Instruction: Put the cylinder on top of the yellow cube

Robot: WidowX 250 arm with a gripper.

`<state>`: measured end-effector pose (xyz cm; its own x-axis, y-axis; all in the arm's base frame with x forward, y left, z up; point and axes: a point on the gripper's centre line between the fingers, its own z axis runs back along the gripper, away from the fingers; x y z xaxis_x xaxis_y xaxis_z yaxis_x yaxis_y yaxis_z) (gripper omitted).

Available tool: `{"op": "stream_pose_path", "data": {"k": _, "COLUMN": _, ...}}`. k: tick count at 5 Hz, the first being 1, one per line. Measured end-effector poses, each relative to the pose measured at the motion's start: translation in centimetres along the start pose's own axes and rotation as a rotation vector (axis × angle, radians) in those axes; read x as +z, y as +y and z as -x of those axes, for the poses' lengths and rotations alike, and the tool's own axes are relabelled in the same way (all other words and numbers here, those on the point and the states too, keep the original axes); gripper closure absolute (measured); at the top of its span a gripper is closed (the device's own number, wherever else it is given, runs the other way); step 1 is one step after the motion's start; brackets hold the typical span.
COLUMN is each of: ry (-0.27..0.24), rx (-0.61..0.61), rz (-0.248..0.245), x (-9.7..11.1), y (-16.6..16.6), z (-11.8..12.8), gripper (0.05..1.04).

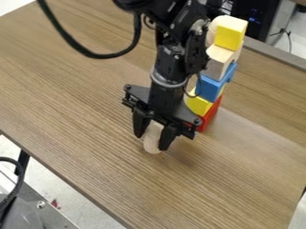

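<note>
The black gripper hangs over the middle of the table, shut on the cylinder. This cylinder is pale wood, roughly upright, with its rounded lower end showing below the fingers; whether it touches the table, I cannot tell. Behind the gripper and to its right, a yellow cube sits at the top of a block stack. A second yellow block is low in the same stack, partly hidden by the arm.
The stack beside the arm also has a red block, a blue block and natural wood pieces. A dark cable loops at the upper left. The wooden table has its near edge running down from the left.
</note>
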<state>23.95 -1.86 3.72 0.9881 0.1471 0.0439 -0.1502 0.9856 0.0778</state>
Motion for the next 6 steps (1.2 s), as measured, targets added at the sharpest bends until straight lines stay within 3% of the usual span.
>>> {"op": "stream_pose_path", "data": {"k": 1, "ry": 0.002, "rx": 0.007, "rz": 0.007, "x": 0.2, "y": 0.0, "z": -0.3, "gripper": 0.567}}
{"op": "stream_pose_path", "data": {"k": 2, "ry": 0.002, "rx": 0.041, "rz": 0.037, "x": 1.8, "y": 0.7, "z": -0.1, "gripper": 0.567}}
{"op": "stream_pose_path", "data": {"k": 4, "ry": -0.012, "rx": 0.073, "rz": 0.062, "x": 7.4, "y": 1.8, "z": -0.2, "gripper": 0.567}}
{"op": "stream_pose_path", "data": {"k": 6, "ry": -0.055, "rx": 0.045, "rz": 0.131, "x": 12.1, "y": 1.4, "z": -2.0, "gripper": 0.567}}
